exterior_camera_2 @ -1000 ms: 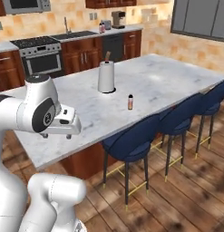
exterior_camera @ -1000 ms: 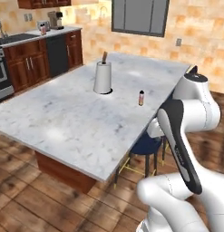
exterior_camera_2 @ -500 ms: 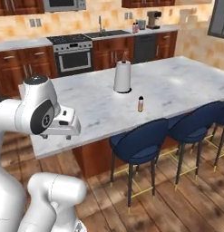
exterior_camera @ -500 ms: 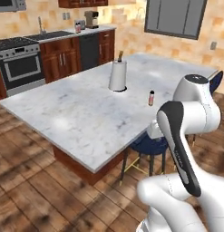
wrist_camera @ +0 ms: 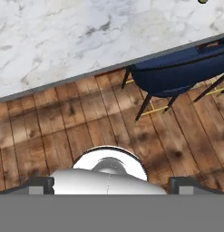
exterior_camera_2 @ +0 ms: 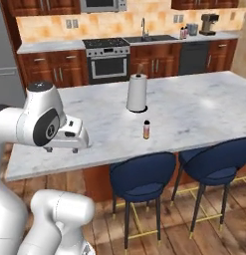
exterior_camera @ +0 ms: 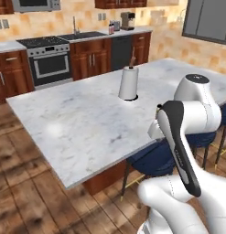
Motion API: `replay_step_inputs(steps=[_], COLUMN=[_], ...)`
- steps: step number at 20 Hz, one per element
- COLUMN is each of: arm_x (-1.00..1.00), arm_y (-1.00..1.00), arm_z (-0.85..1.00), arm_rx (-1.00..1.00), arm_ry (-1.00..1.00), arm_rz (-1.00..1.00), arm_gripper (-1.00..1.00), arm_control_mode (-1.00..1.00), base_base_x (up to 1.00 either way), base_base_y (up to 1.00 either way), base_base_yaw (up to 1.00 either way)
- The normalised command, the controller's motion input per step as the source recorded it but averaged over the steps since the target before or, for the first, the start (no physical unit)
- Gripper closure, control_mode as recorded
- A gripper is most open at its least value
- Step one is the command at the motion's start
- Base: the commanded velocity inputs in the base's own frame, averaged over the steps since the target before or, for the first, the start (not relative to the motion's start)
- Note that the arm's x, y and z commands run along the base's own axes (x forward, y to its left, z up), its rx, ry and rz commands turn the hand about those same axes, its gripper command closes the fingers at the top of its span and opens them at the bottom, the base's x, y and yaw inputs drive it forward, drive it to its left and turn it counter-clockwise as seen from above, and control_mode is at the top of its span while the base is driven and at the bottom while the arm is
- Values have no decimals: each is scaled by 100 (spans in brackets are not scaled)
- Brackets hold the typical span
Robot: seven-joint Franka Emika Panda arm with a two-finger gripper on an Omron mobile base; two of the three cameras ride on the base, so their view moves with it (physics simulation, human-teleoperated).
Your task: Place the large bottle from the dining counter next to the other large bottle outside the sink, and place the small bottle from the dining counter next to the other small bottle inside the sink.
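Right base view shows the small brown bottle with a dark cap (exterior_camera_2: 146,129) standing upright on the white marble dining worktop (exterior_camera_2: 204,104), near its front edge above a navy upholstered stool with thin gold legs (exterior_camera_2: 139,180), and just in front of a tall white paper-towel roll on a dark stand (exterior_camera_2: 137,92). I can make out no large bottle on this worktop; it has already been moved over by the sink. Across the room, on the far worktop by the sink with its chrome tap (exterior_camera_2: 144,31), a small cluster of bottle-like shapes (exterior_camera_2: 184,33) stands next to a dark coffee machine (exterior_camera_2: 209,23), too small to tell apart; those look like the partner bottles the task refers to. The claw (exterior_camera_2: 62,148) hangs off the white arm at the near left corner of the dining worktop, well apart from the small bottle, its jaws spread wide with nothing between them. In the hand view it looks down at the worktop edge, the wooden plank floor (wrist_camera: 86,131) and the stool. By my judgement half is done: the large bottle already stands next to the other large one outside the sink, so only the small bottle's placement remains, starting with a reach toward the small bottle.
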Motion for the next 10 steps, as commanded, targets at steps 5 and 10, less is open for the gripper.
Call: replay_step_inputs(steps=[5,10], arm_x=[0,0], arm_y=[0,0], arm_z=[0,0], arm_rx=[0,0], arm_ry=[0,0], arm_rz=[0,0], arm_gripper=[-100,-100], arm_control_mode=[100,100], base_base_x=[23,21], base_base_y=[-89,-83], base_base_yaw=[35,34])
